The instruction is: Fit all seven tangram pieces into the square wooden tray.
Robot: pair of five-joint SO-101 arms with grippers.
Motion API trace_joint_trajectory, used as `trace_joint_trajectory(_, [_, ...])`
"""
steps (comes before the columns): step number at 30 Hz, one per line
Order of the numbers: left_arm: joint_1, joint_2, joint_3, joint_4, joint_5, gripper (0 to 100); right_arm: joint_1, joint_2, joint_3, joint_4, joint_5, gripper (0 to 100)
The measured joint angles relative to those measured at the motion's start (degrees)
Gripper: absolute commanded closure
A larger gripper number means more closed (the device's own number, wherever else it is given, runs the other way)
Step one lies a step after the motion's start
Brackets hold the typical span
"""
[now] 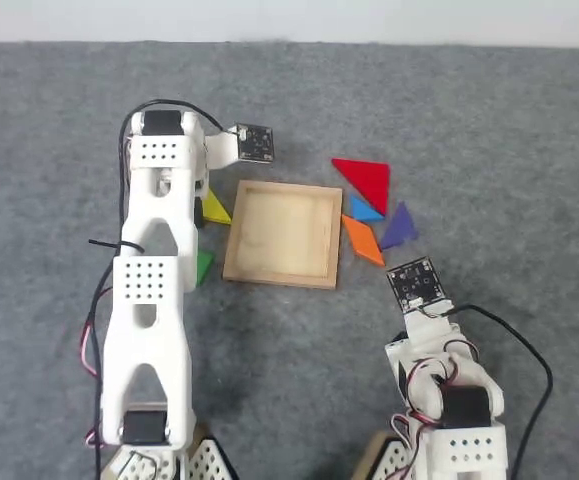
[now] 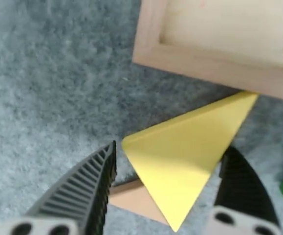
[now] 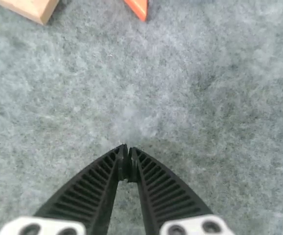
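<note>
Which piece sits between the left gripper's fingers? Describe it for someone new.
Start at the square wooden tray mid-table. Just off its left edge in the high view lies a yellow triangle, between the fingers of the open left gripper. It is the only yellow piece; the green piece beside it lies lower in that view.

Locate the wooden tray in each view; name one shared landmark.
High view: wooden tray central on the grey mat.
Left wrist view: its rim past the yellow triangle the open left pincer straddles.
Right wrist view: one corner beside the orange piece, ahead of the shut right pincer.
Shared landmark: the grey mat.
</note>
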Motion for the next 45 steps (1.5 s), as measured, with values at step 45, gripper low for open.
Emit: trace_joint_trajectory(45, [-2.9,-21.0,19.3,6.9,2.2,80,0.0,0.0,0.0,0.0,0.0,99.2])
